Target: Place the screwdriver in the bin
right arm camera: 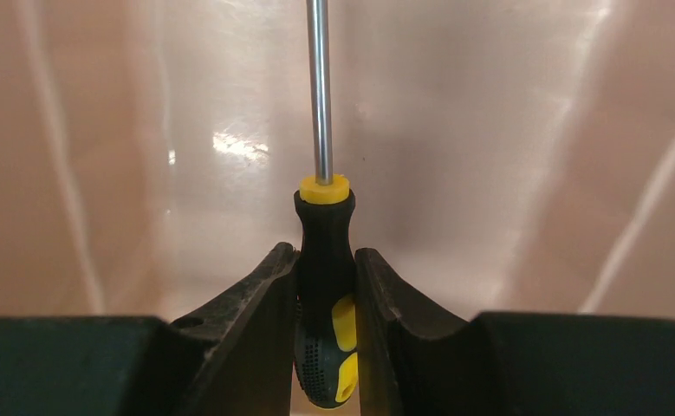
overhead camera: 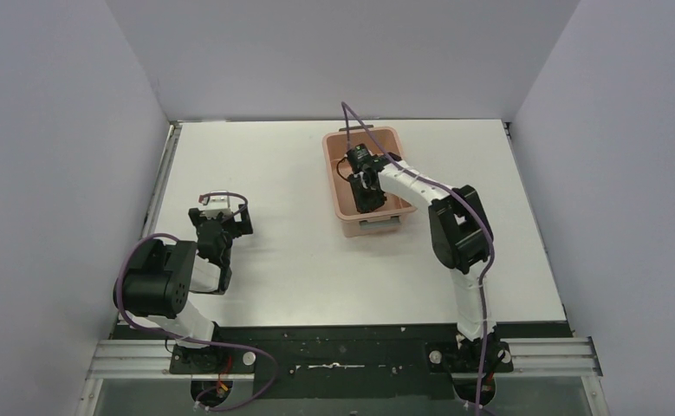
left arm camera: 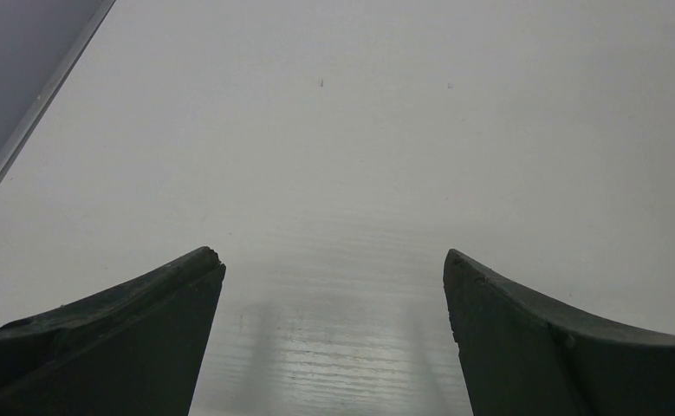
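In the right wrist view the screwdriver (right arm camera: 325, 234) shows a black-and-yellow handle and a thin metal shaft pointing away from the camera. My right gripper (right arm camera: 327, 260) is shut on the handle, a finger pressed on each side. Salmon-pink wall and floor of the bin (right arm camera: 507, 156) fill the background. From above, the bin (overhead camera: 334, 173) stands at the table's back centre, and my right gripper (overhead camera: 368, 192) reaches down inside it; the screwdriver is hidden there by the wrist. My left gripper (left arm camera: 334, 269) is open over bare white table, seen from above at the left (overhead camera: 218, 227).
The white table (overhead camera: 290, 260) is walled by grey panels at left, right and back. A metal rail (overhead camera: 167, 165) runs along the table's left edge. The right arm's elbow (overhead camera: 459, 227) stands just right of the bin.
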